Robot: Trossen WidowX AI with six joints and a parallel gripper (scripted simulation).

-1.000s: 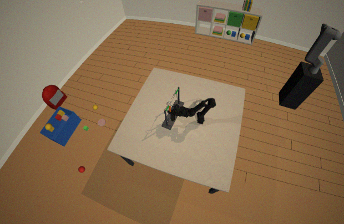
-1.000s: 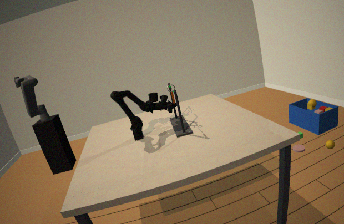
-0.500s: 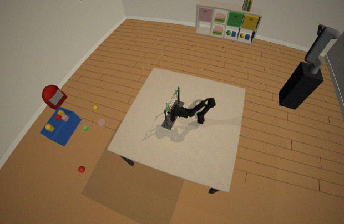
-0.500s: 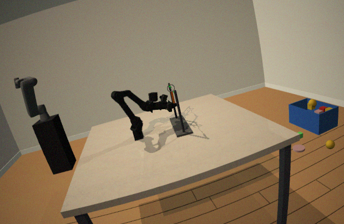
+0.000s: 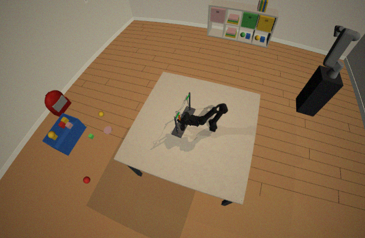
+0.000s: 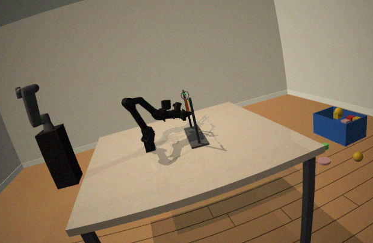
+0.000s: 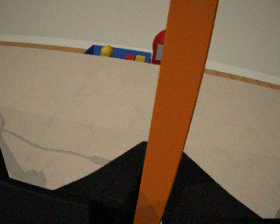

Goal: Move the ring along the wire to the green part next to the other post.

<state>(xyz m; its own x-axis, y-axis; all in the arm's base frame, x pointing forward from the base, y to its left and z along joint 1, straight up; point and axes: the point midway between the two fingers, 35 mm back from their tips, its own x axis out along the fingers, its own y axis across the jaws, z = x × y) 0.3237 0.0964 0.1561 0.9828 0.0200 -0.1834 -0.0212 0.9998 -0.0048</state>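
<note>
My gripper [image 5: 180,120] [image 6: 189,113] [image 7: 157,153] is shut on the orange handle [image 5: 179,117] [image 6: 187,106] [image 7: 183,75], which stands nearly upright. The thin ring [image 6: 181,95] is at the handle's top. In the top view it is near the green part [image 5: 177,115] beside the near post [image 5: 176,126] [image 6: 195,121]. The other green part [image 5: 188,96] is beside the far post [image 5: 189,101]. The thin grey wire runs between them. The ring and wire are too small to tell whether they touch. The wrist view shows neither; only their shadows fall on the table.
Both posts stand on a dark base plate [image 5: 177,132] [image 6: 203,143] on the table [image 5: 216,165] [image 6: 160,180]. The near post is close beside the fingers. A blue bin [image 5: 69,138] [image 6: 329,129], a shelf and another arm on a black pedestal [image 5: 316,91] [image 6: 59,159] are away from the table.
</note>
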